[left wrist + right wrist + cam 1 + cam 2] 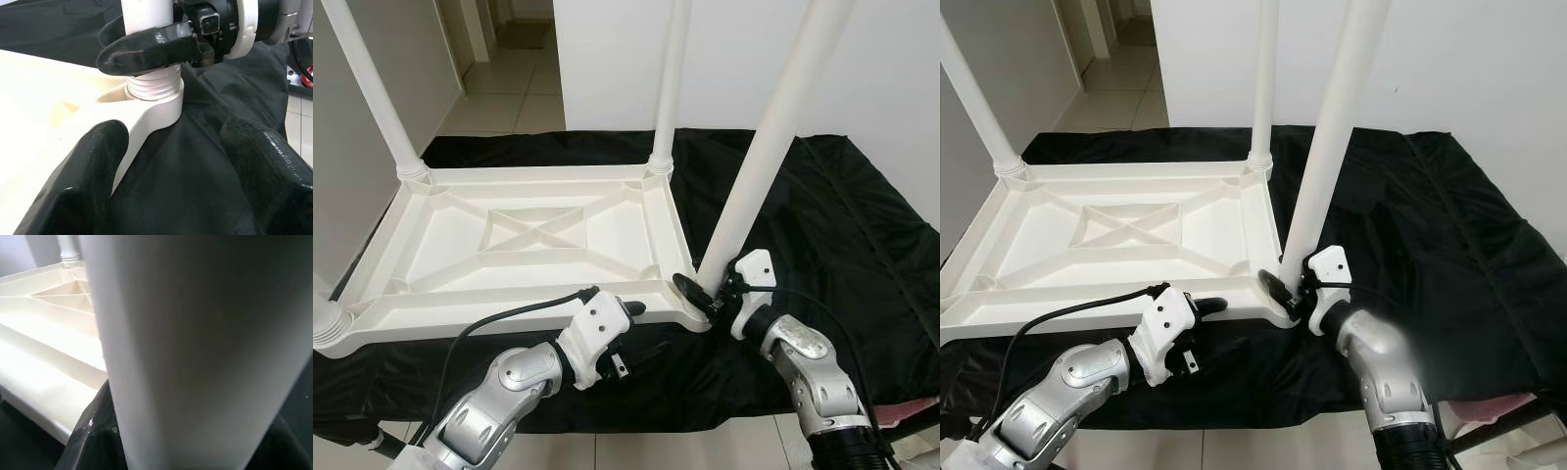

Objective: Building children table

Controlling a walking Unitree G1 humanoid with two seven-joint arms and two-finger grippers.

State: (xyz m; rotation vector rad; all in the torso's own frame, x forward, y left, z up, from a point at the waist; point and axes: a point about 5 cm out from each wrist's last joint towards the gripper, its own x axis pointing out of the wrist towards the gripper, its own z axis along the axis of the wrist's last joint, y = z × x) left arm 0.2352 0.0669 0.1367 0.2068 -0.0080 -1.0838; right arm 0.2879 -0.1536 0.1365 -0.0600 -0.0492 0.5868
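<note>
A white plastic children's table (pixel 460 328) lies upside down on a black cloth (pixel 842 225). One white leg (pixel 773 127) rises from its near right corner. My right gripper (pixel 710 284) is shut on the base of this leg, one black finger (pixel 146 46) wrapped across it just above the threaded collar (pixel 154 85). The leg (pixel 195 352) looms close in the right wrist view. My left gripper (pixel 648 328) is open, low beside the table's front rim, its fingers (pixel 93 166) spread and pointing at that same corner without touching it.
Two more legs stand in the far corners (pixel 671 78) (pixel 372 88), and another one (pixel 325 318) at the near left corner. A white wall (pixel 881 69) is behind, and a tiled hallway (pixel 509 88) opens at the back left. The cloth's front edge meets tiled floor (pixel 685 446).
</note>
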